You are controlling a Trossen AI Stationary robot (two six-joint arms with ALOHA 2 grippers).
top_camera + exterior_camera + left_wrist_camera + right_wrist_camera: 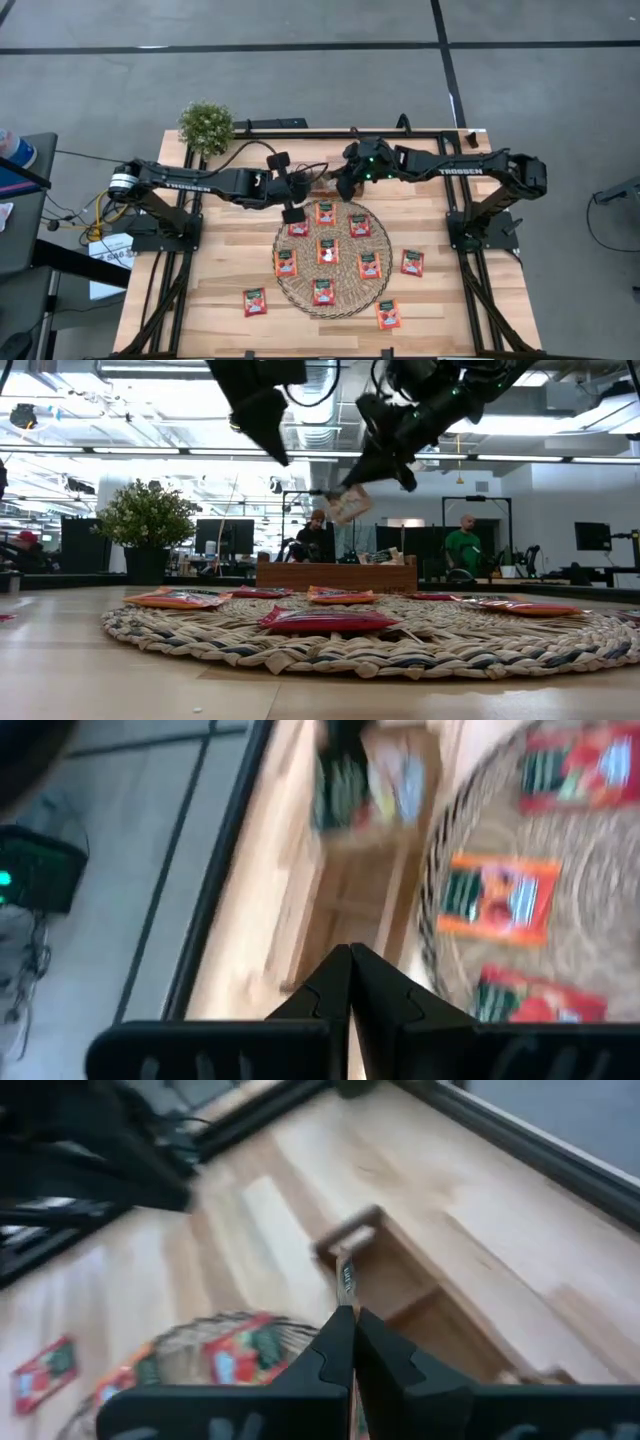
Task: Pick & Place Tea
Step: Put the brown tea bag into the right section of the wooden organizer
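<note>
We hold one pale tea sachet [349,506] pinched in right gripper [372,472], aloft near wooden tray [336,575]. Left gripper [293,213] closed, empty, over mat [300,292] edge. Ten red-orange sachets [327,250] left on mat and table [200,320].

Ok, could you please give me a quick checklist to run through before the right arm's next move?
1. Right pincer shut on a tea sachet: ok.
2. Sachet raised clear of the wooden tray: ok.
3. Sachet lined up over a free compartment: cannot tell.
4. Left pincer shut and empty: ok.
5. Left arm far enough from the tray: cannot tell.
6. Other sachets lying flat on the woven mat and table: ok.
</note>
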